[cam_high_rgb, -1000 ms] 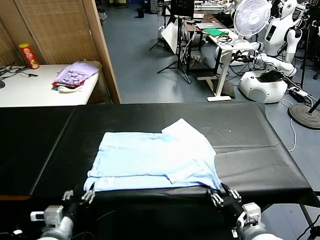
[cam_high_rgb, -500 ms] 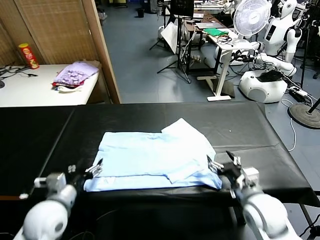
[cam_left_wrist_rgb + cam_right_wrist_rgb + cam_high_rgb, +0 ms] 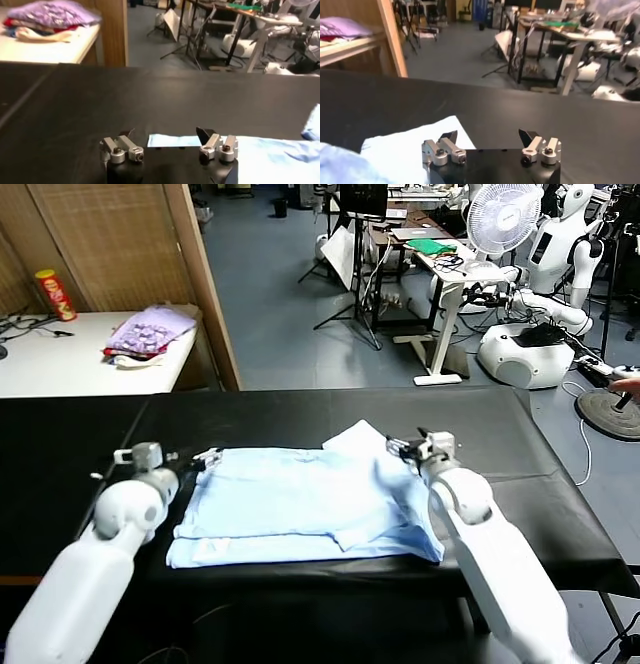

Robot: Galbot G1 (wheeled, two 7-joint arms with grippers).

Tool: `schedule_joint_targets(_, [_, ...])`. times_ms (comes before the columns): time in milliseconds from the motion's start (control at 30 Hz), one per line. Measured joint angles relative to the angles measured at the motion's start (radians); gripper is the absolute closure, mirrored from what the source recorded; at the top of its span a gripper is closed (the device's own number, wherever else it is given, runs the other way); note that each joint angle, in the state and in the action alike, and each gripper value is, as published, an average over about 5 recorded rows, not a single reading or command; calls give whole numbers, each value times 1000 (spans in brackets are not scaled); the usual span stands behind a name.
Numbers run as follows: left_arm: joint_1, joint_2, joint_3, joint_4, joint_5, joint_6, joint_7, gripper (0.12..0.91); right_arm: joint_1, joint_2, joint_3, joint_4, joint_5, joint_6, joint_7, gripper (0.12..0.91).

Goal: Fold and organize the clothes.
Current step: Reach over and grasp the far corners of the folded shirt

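The clothes are one pale blue T-shirt [image 3: 300, 504], lying partly folded on the black table [image 3: 500, 434], with a sleeve [image 3: 358, 437] sticking out at its far edge. My left gripper [image 3: 196, 459] hovers open at the shirt's far left corner; in the left wrist view [image 3: 165, 134] the blue edge [image 3: 270, 150] runs just beyond its fingers. My right gripper [image 3: 404, 447] stands open at the far right corner, beside the sleeve [image 3: 405, 145]. Nothing is held between either pair of fingers [image 3: 449, 137].
A purple patterned cloth pile [image 3: 150, 332] and a red can [image 3: 57, 294] sit on a white side table [image 3: 60, 369] at the back left. A wooden partition [image 3: 205, 284] stands behind the table. A fan [image 3: 505, 219] and another robot [image 3: 560, 244] stand at the back right.
Both arms have swung from the table's front edge, along the shirt's sides, to its far corners. Both grippers stayed open and the shirt has barely shifted.
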Motion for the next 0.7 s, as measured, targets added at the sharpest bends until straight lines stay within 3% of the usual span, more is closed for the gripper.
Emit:
schedule_joint_targets(233, [-54,-12,44,87,9,8,11,232,32,41,-12,-73,-24,-5,-12,257])
schedule_joint_targets(433, [-78,-10,62,125,14,3,29,260,39,53,-13,-89,-24,-5,-15,444])
schedule_joint_targets(700, [-68,1,64,120,12,-2,72,632,29,53,-9,-90,-25,3,-15,838])
